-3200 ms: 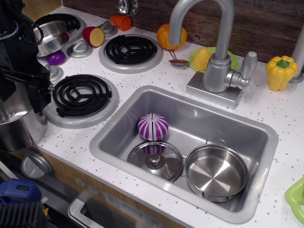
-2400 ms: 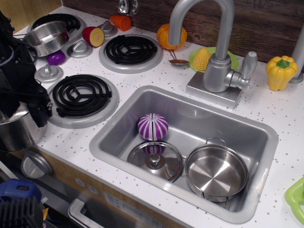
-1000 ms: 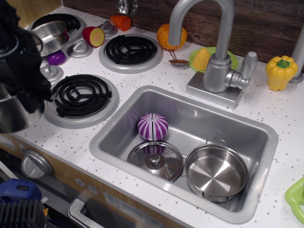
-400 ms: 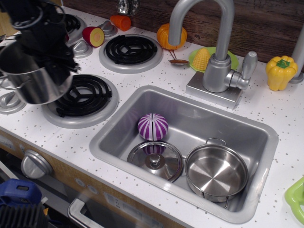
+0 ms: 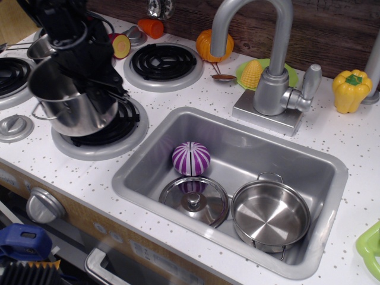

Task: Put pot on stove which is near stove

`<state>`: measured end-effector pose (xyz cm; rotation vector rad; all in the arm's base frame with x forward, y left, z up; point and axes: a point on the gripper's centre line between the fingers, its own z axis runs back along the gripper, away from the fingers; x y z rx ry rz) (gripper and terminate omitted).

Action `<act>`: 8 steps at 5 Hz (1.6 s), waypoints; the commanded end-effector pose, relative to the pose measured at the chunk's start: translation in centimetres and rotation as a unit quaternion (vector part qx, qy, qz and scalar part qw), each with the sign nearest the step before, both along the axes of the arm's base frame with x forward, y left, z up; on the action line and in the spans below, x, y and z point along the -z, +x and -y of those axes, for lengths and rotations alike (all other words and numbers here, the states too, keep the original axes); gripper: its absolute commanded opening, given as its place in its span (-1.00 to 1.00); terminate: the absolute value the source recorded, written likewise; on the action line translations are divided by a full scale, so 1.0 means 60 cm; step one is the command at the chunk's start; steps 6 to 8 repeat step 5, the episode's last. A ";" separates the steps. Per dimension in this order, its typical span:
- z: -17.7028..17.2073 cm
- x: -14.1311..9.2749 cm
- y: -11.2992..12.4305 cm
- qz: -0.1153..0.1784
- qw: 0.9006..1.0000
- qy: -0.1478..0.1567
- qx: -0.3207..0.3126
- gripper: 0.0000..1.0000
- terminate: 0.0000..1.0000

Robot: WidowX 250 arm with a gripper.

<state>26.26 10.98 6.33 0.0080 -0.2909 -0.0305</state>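
The deep shiny steel pot hangs in the air, tilted, over the front-left stove burner, covering its left part. My black gripper comes down from the upper left and is shut on the pot's right rim. A wire loop handle shows on the pot's left side. A second burner lies behind, and a third shows at the far left edge.
The sink to the right holds a purple-white striped ball, a steel lid and a shallow steel pan. A faucet stands behind it. Toy vegetables line the back wall; knobs sit on the left.
My gripper has lifted the pot from the front-left counter edge and carried it right and back, so it now hangs over the front-left burner.
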 end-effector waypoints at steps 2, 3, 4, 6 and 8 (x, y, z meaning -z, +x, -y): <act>0.005 -0.002 0.027 0.023 1.000 0.003 0.014 -1.00 -1.00; -0.001 0.005 0.037 0.021 0.999 -0.002 0.025 -1.00 -1.00; -0.005 0.007 0.042 0.018 0.999 -0.003 0.030 -1.00 -1.00; -0.008 0.013 0.044 0.018 0.999 -0.010 0.033 -1.00 1.00; -0.008 0.013 0.044 0.018 0.999 -0.010 0.033 -1.00 1.00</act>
